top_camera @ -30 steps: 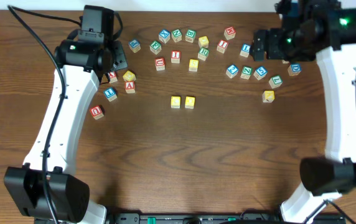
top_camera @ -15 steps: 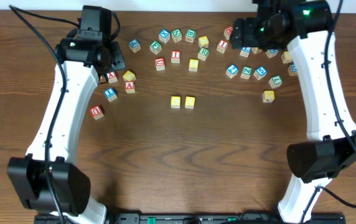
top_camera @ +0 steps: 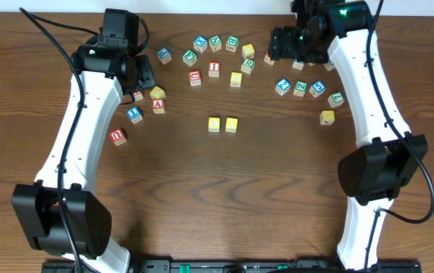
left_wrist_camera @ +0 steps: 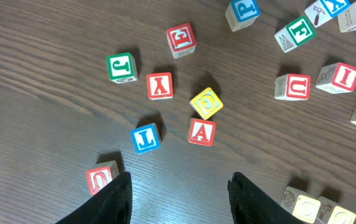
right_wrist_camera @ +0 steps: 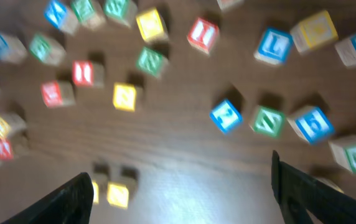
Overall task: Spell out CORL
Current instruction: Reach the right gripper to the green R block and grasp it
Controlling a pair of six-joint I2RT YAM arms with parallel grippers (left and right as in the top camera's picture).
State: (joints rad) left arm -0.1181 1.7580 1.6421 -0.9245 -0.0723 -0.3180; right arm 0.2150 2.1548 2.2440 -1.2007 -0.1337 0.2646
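Lettered wooden cubes lie scattered over the far half of the wooden table. Two yellow-faced cubes (top_camera: 214, 123) (top_camera: 231, 123) sit side by side at the middle; they also show blurred in the right wrist view (right_wrist_camera: 117, 194). In the left wrist view I see a yellow C cube (left_wrist_camera: 206, 102), a red A cube (left_wrist_camera: 201, 132), a blue L cube (left_wrist_camera: 145, 137) and a red-lettered cube (left_wrist_camera: 101, 178) beside my left finger. My left gripper (left_wrist_camera: 181, 199) (top_camera: 141, 76) is open and empty above them. My right gripper (right_wrist_camera: 184, 199) (top_camera: 279, 45) is open and empty, high over the back blocks.
A row of cubes runs along the back (top_camera: 215, 42). A cluster of blue and green cubes (top_camera: 300, 88) and a lone yellow cube (top_camera: 327, 117) lie at the right. A red cube (top_camera: 118, 136) lies at the left. Bare wood fills the near half.
My right arm has swung left along the back of the table, from the far right corner to over the back-row blocks. The left arm has barely moved. No block has moved.
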